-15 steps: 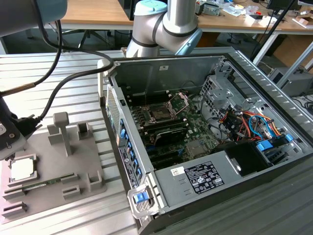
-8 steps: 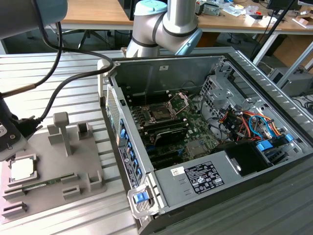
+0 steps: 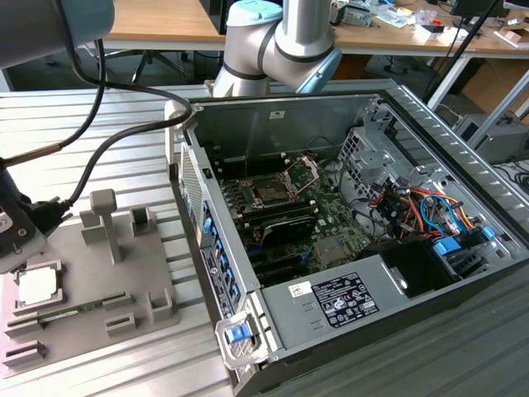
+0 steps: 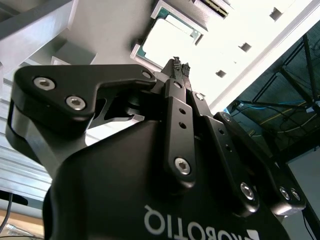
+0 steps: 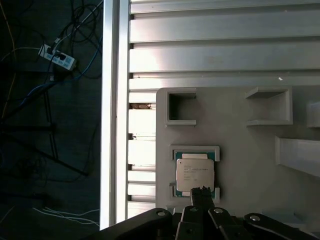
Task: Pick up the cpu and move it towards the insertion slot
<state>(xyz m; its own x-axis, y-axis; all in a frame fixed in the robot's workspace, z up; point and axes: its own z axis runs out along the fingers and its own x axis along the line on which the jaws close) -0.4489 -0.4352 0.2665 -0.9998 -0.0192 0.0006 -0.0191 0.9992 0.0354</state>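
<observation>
Gripper (image 4: pixel 179 64) has its fingers together, tips meeting, nothing clamped between them. In both wrist views the tips sit right at one edge of the cpu (image 5: pixel 194 172), just above or touching it, cannot tell which. The cpu lies flat, silvery face up, in the square recess of the grey tray (image 3: pixel 124 273), not lifted. The tray lies on the slatted aluminium table (image 3: pixel 107 141), at the exterior view's left. The first wrist view shows it close to a table edge, with dark floor, loose wires and a power strip (image 5: pixel 57 57) beyond. A long green memory stick (image 3: pixel 83 308) lies flat on the same tray, just beside the cpu recess. Upright grey posts and small brackets rise from the tray. The open computer case (image 3: pixel 397 107) lies on its side on the table, just beside the tray toward the exterior view's right. The insertion slot (image 3: pixel 269 192) is on the motherboard inside the case, dark square with a shiny frame, well apart from the cpu. Its retaining plate (image 3: pixel 304 169) is tilted up, open. The arm (image 3: pixel 281 41) stands behind the case, and a black cable (image 3: pixel 99 149) runs from it across the table toward the gripper.
</observation>
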